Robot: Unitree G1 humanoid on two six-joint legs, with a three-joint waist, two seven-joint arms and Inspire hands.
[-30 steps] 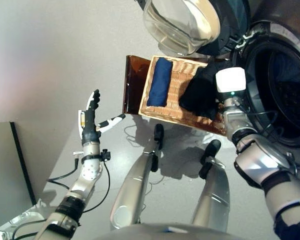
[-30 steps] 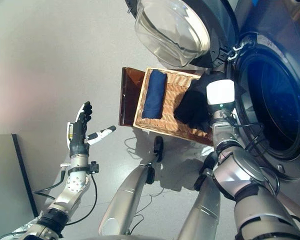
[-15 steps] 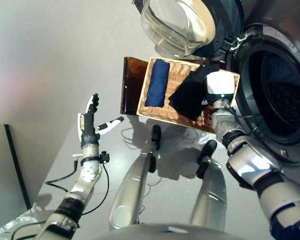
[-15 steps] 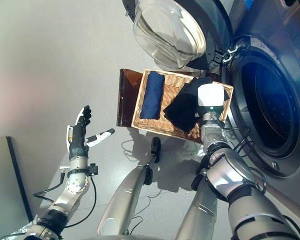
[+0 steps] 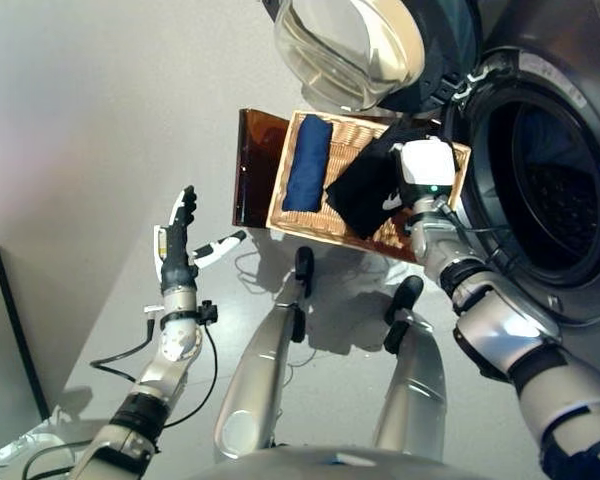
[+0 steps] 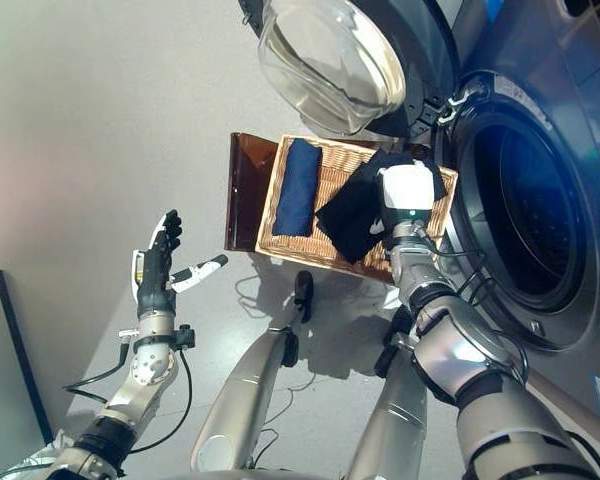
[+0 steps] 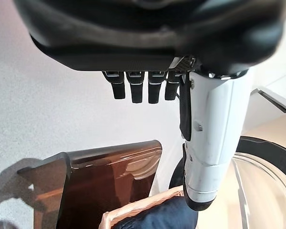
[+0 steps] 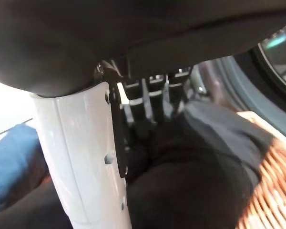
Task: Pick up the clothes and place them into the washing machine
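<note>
A wicker basket (image 5: 306, 224) rests on a dark brown box (image 5: 251, 165) beside the washing machine. A rolled blue garment (image 5: 306, 165) lies along its left side. A black garment (image 5: 364, 192) is bunched over the middle and right of the basket. My right hand (image 8: 81, 157) reaches into it from the front, fingers spread open at the black cloth (image 8: 195, 181); in the eye views the white wrist block (image 5: 425, 165) hides the fingers. My left hand (image 5: 180, 238) is open and empty, raised over the floor well left of the box.
The washing machine's drum (image 5: 545, 190) gapes open right of the basket. Its round glass door (image 5: 348, 42) is swung open above the basket's far edge. A grey board with a dark edge (image 5: 15, 330) stands at the lower left. Grey floor lies around the box.
My right hand has drawn the black garment leftwards, from the basket's right end toward its middle. The camera has shifted a little. The left hand stays raised and open.
</note>
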